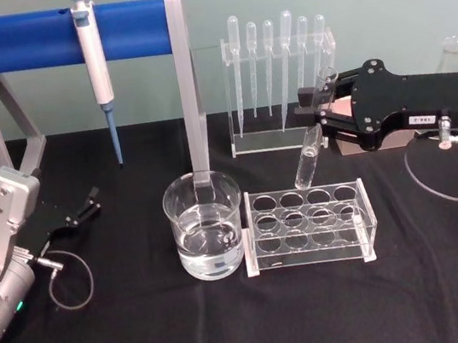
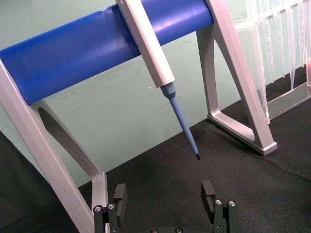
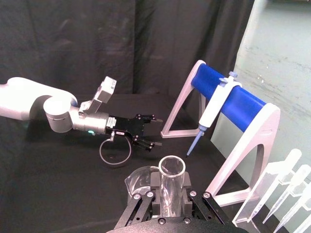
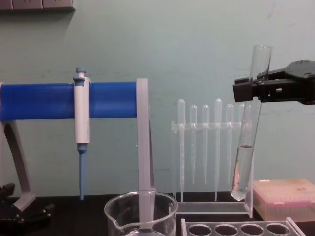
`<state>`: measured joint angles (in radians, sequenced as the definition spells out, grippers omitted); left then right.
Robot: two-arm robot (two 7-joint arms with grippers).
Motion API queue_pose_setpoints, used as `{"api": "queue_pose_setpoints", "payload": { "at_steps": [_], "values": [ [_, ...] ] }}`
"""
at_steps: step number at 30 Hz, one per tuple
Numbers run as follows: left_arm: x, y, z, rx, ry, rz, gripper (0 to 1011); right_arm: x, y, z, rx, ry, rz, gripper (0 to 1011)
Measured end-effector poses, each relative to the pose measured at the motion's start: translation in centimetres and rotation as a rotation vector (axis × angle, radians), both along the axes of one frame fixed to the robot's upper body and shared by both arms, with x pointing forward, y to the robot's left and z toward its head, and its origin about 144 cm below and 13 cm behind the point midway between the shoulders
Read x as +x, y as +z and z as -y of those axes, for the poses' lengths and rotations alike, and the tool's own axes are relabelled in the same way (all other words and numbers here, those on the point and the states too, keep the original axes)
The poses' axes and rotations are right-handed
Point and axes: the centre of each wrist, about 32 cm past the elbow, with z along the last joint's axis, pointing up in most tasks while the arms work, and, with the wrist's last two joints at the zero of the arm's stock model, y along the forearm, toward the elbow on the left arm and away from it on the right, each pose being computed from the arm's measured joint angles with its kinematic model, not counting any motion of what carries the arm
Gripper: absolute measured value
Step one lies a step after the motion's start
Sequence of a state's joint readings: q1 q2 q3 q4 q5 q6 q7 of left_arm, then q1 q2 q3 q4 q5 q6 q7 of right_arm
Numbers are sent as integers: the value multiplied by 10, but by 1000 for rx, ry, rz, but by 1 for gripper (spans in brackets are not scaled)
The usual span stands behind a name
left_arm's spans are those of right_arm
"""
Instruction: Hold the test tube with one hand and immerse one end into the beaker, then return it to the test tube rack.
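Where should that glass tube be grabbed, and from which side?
Grip the tube near its open top, from the side, as the right gripper does: a pinch suits its round wall, and the long lower end hangs free for the beaker.

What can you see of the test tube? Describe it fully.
The test tube is a long clear glass tube with an open rim and a round bottom. The right gripper clamps it near the top. It hangs tilted, its bottom above the test tube rack, right of the beaker, touching neither. Its lower part seems to hold clear liquid.
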<state>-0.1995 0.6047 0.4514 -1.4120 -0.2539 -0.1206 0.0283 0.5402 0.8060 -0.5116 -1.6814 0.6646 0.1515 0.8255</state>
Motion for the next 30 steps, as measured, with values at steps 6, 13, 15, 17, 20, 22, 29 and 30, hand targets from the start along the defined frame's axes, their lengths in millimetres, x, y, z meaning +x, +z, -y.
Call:
{"api": "queue_pose_setpoints", "payload": {
  "at_steps": [6,13,15,17,20,22,29,30],
  "values": [
    [0,0,0,0,0,0,1000,0,0,0,0,0,0,238],
    [0,0,0,0,0,0,1000,0,0,0,-1,0,0,238],
    [0,0,0,0,0,0,1000,2,1,-1,-3,6,4,238],
    [0,0,0,0,0,0,1000,5,3,-3,-6,14,9,238],
    [0,0,0,0,0,0,1000,12,9,-9,-9,30,22,238],
    [0,0,0,0,0,0,1000,18,12,-16,-10,47,31,238],
    [0,0,0,0,0,0,1000,43,15,-48,6,116,34,238],
    [0,0,0,0,0,0,1000,45,14,-51,9,123,32,238]
  ]
}}
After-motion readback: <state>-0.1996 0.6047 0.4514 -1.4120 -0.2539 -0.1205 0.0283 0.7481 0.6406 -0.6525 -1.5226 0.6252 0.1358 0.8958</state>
